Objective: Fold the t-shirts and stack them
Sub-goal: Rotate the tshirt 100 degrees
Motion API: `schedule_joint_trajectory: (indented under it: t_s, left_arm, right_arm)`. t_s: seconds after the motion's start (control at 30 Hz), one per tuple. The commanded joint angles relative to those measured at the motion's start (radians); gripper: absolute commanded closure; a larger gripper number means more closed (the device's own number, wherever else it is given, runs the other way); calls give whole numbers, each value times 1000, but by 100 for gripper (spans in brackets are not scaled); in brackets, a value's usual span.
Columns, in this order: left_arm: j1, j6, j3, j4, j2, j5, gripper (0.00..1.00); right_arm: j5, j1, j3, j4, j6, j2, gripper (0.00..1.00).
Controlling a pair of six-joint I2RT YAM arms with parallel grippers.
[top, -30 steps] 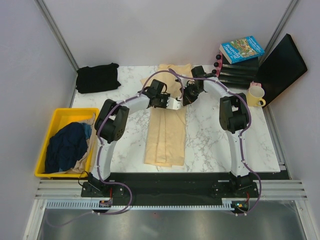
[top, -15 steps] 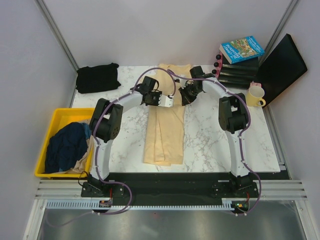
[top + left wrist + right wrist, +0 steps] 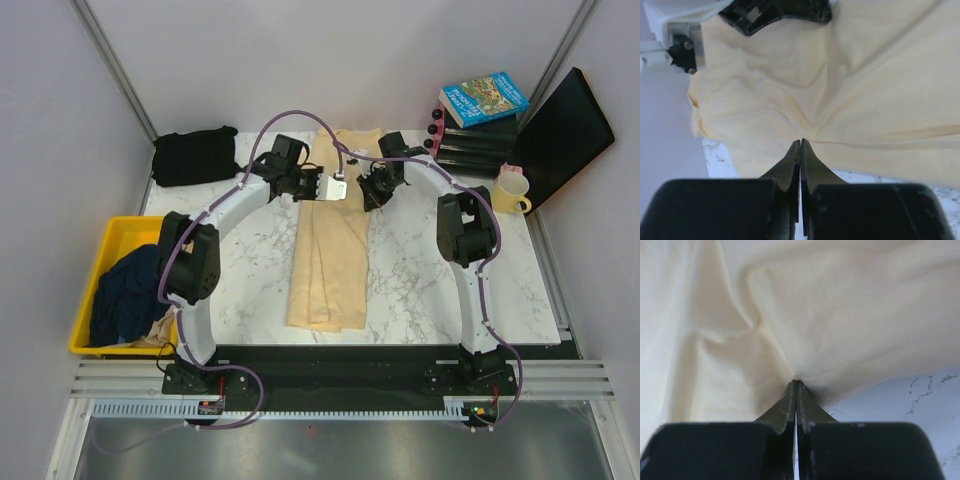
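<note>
L gripper (image 3: pixel 800 142) & R gripper (image 3: pixel 795 383) both fully closed, only R pinching the cream-yellow t-shirt (image 3: pixel 330 270) at its tips, cloth puckering just ahead of jaws.

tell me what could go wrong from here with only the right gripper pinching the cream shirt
The left gripper holds nothing and the right gripper pinches only a small pucker of the cream shirt at its tips; it may slip out when pulled. They sit close together over the shirt's far end, so the wrists might bump. The long near part lies loose on the table; dragging could bunch its folds.
</note>
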Motion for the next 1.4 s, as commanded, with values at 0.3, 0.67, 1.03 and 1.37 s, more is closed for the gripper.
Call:
schedule_joint_trajectory:
  t_s: [0.3, 0.67, 1.03, 1.37]
  left_arm:
    - [-80, 43, -98, -317, 17, 77, 98]
    - [-120, 63, -132, -360, 38, 48, 98]
    - [-138, 66, -83, -394, 9, 156, 98]
    - [-153, 89, -43, -447, 82, 180, 98]
  right_arm:
    - [83, -4, -70, -15, -48, -54, 100]
    - [84, -6, -102, -15, -50, -86, 100]
    - [92, -6, -129, -13, -58, -98, 100]
    - [97, -6, -119, -15, -58, -88, 100]
